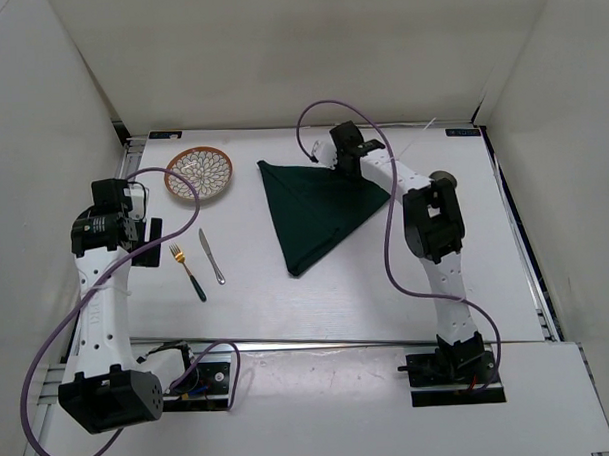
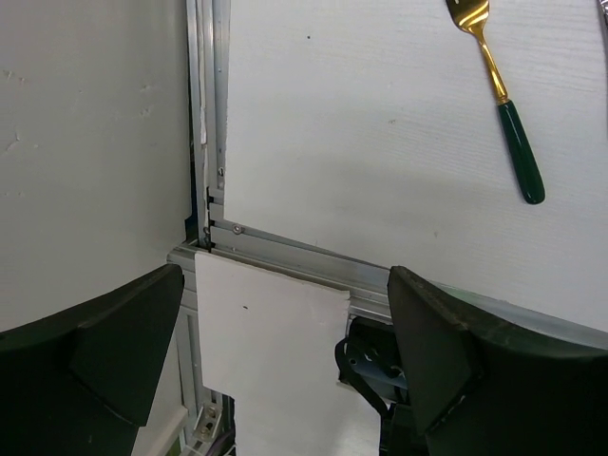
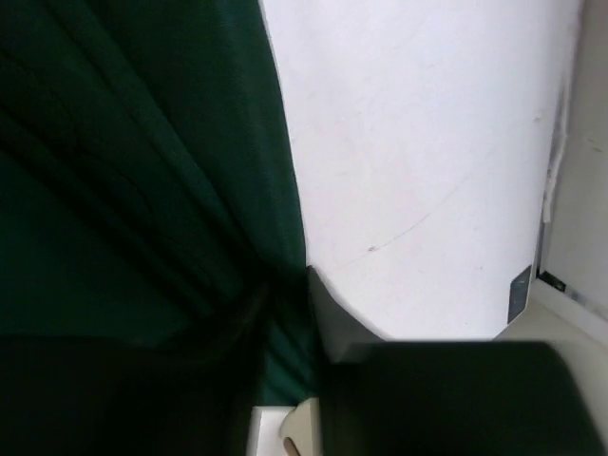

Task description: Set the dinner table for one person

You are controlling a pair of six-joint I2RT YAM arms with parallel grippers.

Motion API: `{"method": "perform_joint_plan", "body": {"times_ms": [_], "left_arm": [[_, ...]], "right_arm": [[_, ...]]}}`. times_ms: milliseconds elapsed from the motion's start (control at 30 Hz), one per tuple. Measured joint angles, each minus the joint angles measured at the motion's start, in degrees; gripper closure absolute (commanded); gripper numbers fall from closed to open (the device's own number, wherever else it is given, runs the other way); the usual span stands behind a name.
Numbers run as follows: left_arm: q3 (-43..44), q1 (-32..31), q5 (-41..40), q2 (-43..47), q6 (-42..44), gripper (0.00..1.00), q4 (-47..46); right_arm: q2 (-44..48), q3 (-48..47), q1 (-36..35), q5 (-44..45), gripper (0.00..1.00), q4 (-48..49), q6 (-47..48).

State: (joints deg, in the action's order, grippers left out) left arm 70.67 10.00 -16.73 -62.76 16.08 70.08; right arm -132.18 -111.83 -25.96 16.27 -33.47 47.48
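While my right claw is opening at the dark green folded cloth on the large white matte bench, my left claw hangs wide open, empty.

R wrist cam: cloth runs off top & left edges. Where it meets the right gripper jaws it's all dark blur, so grip can't be told. L wrist cam: fork tines cut by top edge, up-right of the left gripper jaws, whose bases are cut off at btm.
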Motion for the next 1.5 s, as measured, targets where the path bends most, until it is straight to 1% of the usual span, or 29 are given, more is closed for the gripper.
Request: {"method": "perform_joint_plan", "body": {"times_ms": [33,133,200,333,433,533,633,800,867,1067,1200,1233,1300,1400,1500], "left_arm": [[0.15,0.0,0.0,-0.09,-0.02,0.0,-0.07],[0.2,-0.15,0.02,-0.15,-0.07,0.0,-0.04],[0.2,-0.39,0.04,-0.15,-0.09,0.0,-0.04],[0.2,-0.66,0.11,-0.15,-0.09,0.0,-0.07],[0.2,-0.7,0.13,-0.15,-0.09,0.0,-0.07],[0.09,-0.74,0.22,-0.15,-0.04,0.0,-0.11],[-0.09,-0.74,0.39,-0.15,-0.02,0.0,-0.09],[-0.04,-0.74,0.76,-0.15,0.02,0.0,-0.07],[-0.02,-0.74,0.9,-0.17,0.02,0.0,-0.04],[-0.02,-0.74,1.11,-0.17,0.02,0.0,0.0],[-0.02,-0.74,1.22,-0.17,0.02,0.0,0.09],[-0.02,-0.74,1.27,-0.17,0.02,0.0,0.15],[-0.02,-0.74,1.31,-0.15,0.02,0.0,0.22],[-0.02,-0.74,1.33,-0.15,0.02,0.0,0.24],[-0.02,-0.74,1.33,-0.15,0.02,0.0,0.24]], "right_arm": [[-0.07,-0.26,-0.22,0.24,0.31,0.98,0.15],[0.13,-0.76,-0.94,0.61,0.22,3.8,-0.02],[0.39,-1.18,-1.55,0.2,0.22,4.15,-2.12],[3.02,-1.64,-2.58,-3.65,0.3,-0.09,-9.53],[6.23,-1.64,-3.06,-10.19,0.34,-5.05,-16.46],[8.81,-1.07,-3.32,-18.18,0.34,-9.27,-22.88],[10.47,1.9,-3.37,-25.9,0.34,-11.61,-28.06],[9.75,4.9,-3.37,-35.63,0.34,-15.76,-33.59],[9.14,5.79,-3.37,-38.21,0.34,-16.41,-34.97],[6.1,7.13,-3.37,-42.29,0.33,-16.96,-37.24],[4.17,7.54,-3.37,-43.06,0.24,-16.57,-38.16],[4.09,7.78,-3.37,-43.36,0.24,-16.35,-38.29],[4.11,7.8,-3.37,-43.58,0.21,-16.02,-38.36],[4.11,7.8,-3.37,-43.87,0.21,-16.02,-38.49],[4.17,7.8,-3.37,-43.6,0.3,-15.98,-38.42]]}}
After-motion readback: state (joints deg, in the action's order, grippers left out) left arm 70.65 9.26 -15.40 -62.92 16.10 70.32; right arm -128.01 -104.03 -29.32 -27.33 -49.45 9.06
